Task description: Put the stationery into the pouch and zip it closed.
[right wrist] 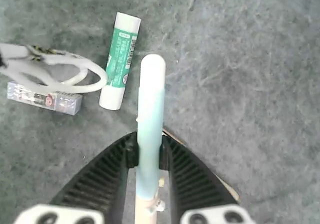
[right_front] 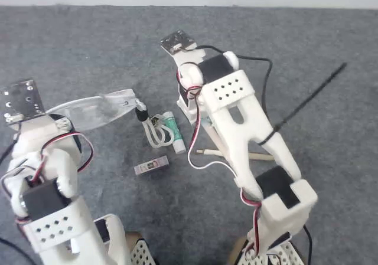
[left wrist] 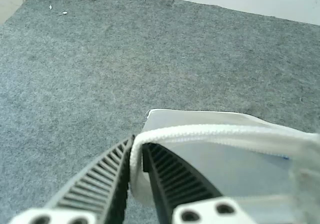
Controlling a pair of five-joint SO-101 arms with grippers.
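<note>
My left gripper (left wrist: 137, 156) is shut on the white zipper edge of the clear pouch (left wrist: 225, 154). In the high view the pouch (right_front: 97, 110) is held above the mat at the left, beside the left gripper (right_front: 59, 122). My right gripper (right wrist: 148, 144) is shut on a pale blue pen (right wrist: 150, 99), which points out past its fingertips just above the mat. Close by lie a green glue stick (right wrist: 120, 59) (right_front: 173, 129) and a small clear box (right wrist: 45, 98) (right_front: 151, 166). The right gripper (right_front: 192, 114) hangs beside the glue stick, mostly hidden under its arm.
A white looped cord (right_front: 155, 134) hangs from the pouch's corner and rests against the glue stick. A wooden stick (right_front: 236, 154) lies under the right arm. A thin black part of the right arm slants over the grey mat (right_front: 88, 46) at the right.
</note>
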